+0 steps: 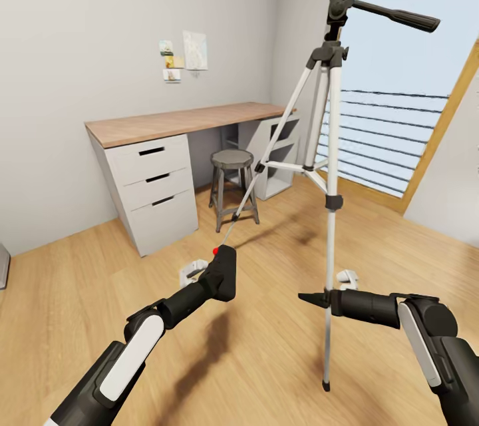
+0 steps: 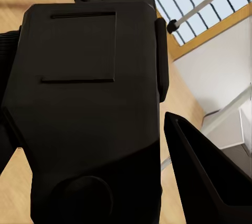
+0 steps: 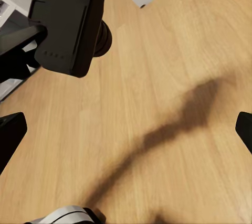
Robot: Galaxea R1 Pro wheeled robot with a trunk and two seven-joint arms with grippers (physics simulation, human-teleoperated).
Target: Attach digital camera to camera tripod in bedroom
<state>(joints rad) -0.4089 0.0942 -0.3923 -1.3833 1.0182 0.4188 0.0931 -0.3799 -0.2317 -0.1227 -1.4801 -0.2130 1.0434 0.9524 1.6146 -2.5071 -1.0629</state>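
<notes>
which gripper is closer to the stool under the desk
Left. The left gripper, holding the digital camera, is just in front of the stool; the right gripper sits farther back, beside the camera tripod.

Head view high over floor (image 1: 279, 346); wrist views close, sharing digital camera (image 3: 71, 22).

A room in a home, furnished for study: beyond the left end effector (image 1: 223, 273) a wood-topped white bench (image 1: 183, 121) with three drawers (image 1: 154, 183) stands against the grey-white wall (image 1: 100, 26), a round stool (image 1: 232, 161) tucked beside it, over light plank floor (image 1: 266, 359), with a wood-framed window (image 1: 406, 120) ahead of the right end effector (image 1: 313, 298).
</notes>
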